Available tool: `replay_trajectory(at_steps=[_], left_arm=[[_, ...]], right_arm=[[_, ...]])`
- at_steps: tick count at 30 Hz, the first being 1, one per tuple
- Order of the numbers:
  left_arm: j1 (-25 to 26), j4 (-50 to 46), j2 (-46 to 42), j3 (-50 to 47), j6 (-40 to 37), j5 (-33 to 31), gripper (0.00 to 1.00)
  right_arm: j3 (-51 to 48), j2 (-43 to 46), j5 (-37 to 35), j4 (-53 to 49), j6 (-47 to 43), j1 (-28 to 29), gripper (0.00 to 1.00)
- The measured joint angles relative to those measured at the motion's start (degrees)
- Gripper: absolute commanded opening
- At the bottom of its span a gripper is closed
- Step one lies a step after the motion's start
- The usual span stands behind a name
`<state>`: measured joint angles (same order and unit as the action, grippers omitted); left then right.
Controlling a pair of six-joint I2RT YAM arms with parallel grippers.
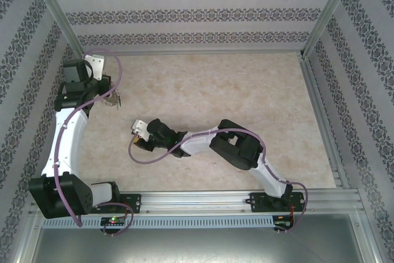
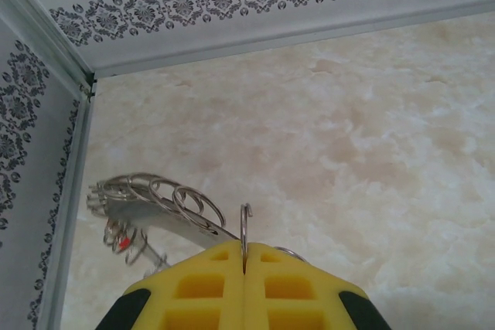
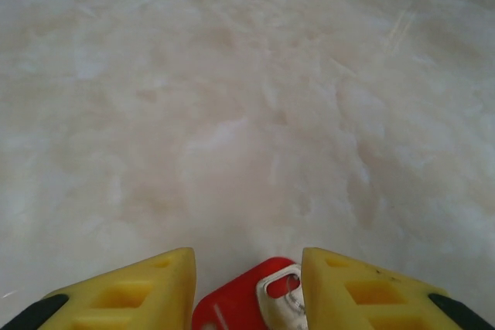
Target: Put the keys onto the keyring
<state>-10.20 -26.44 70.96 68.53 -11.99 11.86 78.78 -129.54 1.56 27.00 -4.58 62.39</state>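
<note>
Jaws on the left arm (image 1: 69,137) are pressed fully together, pinching a thin wire loop of the keyring (image 2: 162,202). The ring juts out ahead of them and appears to be held off the surface (image 1: 246,90), a hold that seems meant to present it steadily for threading.

Jaws on the right arm (image 1: 237,149) stand partly apart, low over the surface, with a red-headed key (image 3: 236,303) filling the gap between them. Whether the pads actually press on it cannot be told. That key is well apart from the keyring, to its right and nearer the arm bases.

Open marbled surface lies between the key and the keyring, and also beyond the keyring and to its right. A lifted key would probably have an unobstructed run up to it. To the keyring's left room is tight, because the patterned side wall (image 2: 31,152) and its metal rail (image 2: 73,183) stand near. An approach from the keyring's right looks safer.

A small spot of red (image 2: 122,243) hangs among the keyring's loops. It is likely the other key, already on, though it is too small to be sure.
</note>
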Motion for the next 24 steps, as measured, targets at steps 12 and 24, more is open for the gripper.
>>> replay_trajectory(at_steps=[12,24], left_arm=[[-0.02,-0.22,-0.96,0.0,1.77,4.98,0.0],[-0.04,-0.66,-2.51,-1.62,1.79,8.52,0.0]], right_arm=[[8.79,-3.41,-1.11,-14.93,1.64,-0.81,0.22],[-4.83,10.45,6.54,-28.24,2.56,-9.68,0.14]])
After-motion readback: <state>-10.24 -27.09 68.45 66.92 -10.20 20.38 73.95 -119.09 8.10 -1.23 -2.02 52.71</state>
